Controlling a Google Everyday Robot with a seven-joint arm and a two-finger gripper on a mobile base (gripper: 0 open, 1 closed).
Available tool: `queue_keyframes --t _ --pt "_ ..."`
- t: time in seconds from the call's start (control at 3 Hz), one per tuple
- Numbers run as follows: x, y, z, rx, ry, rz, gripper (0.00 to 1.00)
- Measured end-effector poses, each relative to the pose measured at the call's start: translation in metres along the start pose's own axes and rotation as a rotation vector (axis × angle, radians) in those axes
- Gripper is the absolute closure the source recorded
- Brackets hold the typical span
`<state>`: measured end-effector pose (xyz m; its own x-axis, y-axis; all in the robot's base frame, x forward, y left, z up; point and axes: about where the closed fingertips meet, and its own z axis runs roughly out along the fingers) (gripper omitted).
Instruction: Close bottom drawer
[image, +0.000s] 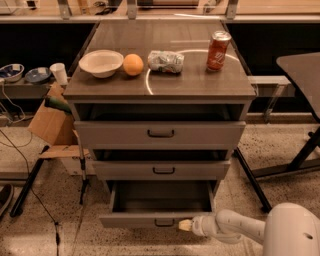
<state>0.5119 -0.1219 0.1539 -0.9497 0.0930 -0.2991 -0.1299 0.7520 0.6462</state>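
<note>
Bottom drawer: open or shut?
Open: the bottom drawer juts out, its tray interior showing. The pincer is at its front, right of the handle.

On the cabinet top (200, 85) a bowl (101, 62), an orange (133, 64), a bag (166, 61) and a can (218, 50) lie from left to right, and under the top drawer (115, 134) and the middle drawer (125, 170) the bottom drawer (127, 220) stands pulled out, the gripper (185, 225) at its front, just right of its handle (164, 223).

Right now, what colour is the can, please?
The can is red, camera view; gripper at bottom drawer front.
</note>
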Motion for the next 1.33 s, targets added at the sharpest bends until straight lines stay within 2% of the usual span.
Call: queue_keyframes --t 0.33,0.67,1.0,1.33 --pt "-0.017 -0.005 -0.001 0.001 -0.041 0.008 1.0" --pt "-0.017 -0.005 -0.001 0.001 -0.041 0.008 1.0" --pt "-0.041 -0.006 -0.001 -0.004 -0.083 0.009 1.0" --pt "-0.04 -0.006 -0.001 -0.004 -0.083 0.009 1.0"
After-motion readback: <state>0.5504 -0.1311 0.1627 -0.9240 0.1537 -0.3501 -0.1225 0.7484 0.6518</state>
